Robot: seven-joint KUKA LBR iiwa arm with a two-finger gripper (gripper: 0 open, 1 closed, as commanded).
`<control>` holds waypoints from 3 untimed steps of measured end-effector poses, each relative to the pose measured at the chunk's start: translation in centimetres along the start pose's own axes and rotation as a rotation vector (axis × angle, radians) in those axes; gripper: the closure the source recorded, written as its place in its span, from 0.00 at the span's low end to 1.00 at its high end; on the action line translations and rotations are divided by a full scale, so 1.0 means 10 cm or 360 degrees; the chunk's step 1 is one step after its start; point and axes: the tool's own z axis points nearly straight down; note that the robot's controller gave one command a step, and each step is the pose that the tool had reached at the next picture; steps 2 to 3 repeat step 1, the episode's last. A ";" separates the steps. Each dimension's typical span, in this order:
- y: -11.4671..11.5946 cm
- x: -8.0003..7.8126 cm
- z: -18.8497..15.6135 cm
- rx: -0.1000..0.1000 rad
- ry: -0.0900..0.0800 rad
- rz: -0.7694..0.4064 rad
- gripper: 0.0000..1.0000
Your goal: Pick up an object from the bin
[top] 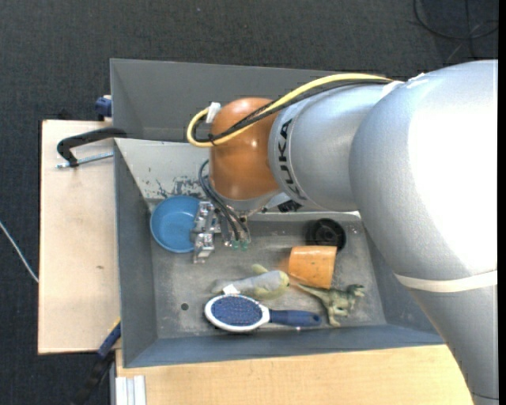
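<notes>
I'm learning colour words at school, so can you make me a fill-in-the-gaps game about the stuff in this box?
1. The bowl next to the tool is ___.
2. The cup lying on its side is ___.
3. The thing with an oval head and a long handle is a ___.
Missing words: blue, orange, brush.

Dark speckled carpet floor [237,32] all round; thin white cable [20,253] left; black cables [458,20] upper right.
</notes>
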 end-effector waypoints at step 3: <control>0.07 0.01 -1.36 0.0008 -0.0016 -0.0011 1.00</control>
